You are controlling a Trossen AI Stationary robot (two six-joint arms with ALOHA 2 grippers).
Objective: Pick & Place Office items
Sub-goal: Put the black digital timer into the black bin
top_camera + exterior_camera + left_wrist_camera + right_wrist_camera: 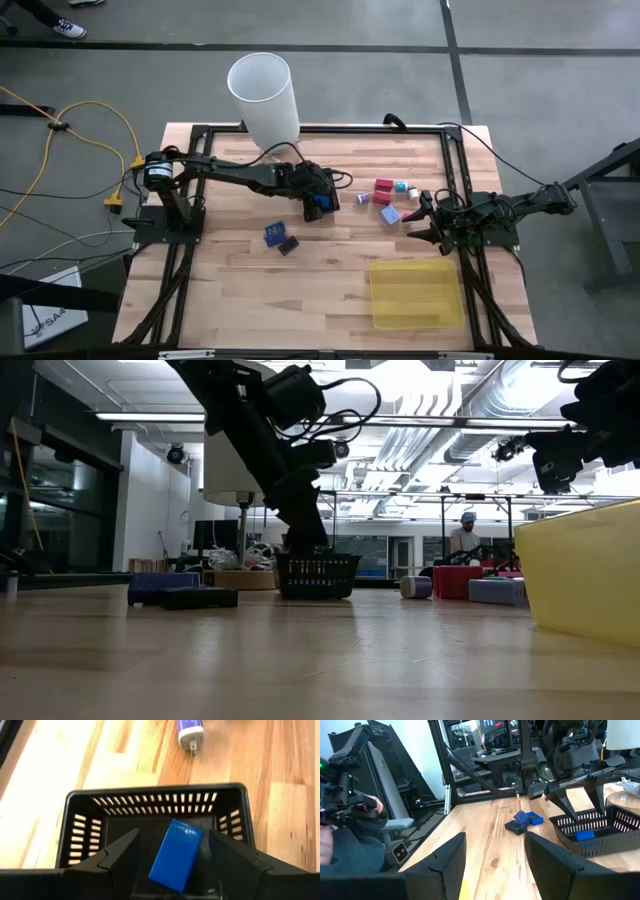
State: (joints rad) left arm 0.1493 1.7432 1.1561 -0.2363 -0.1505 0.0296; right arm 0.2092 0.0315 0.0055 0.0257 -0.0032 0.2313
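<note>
L gripper (172,870): over black mesh box (85,827), fingers apart, grasping nothing.
Blue piece (176,854): lying loose in the box, directly between L fingers; long axis tilted.
Next items: 2 pieces (279,238) just beside the box; L arm nearer.
R gripper (495,865): fingers apart, idle near red block (384,187).

Robotics lab: exposed ceiling ducts (470,420), framed rigs.

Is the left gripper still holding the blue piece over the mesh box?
No, the blue piece lies inside the black mesh box, apart from both fingers of the open left gripper above it.
</note>
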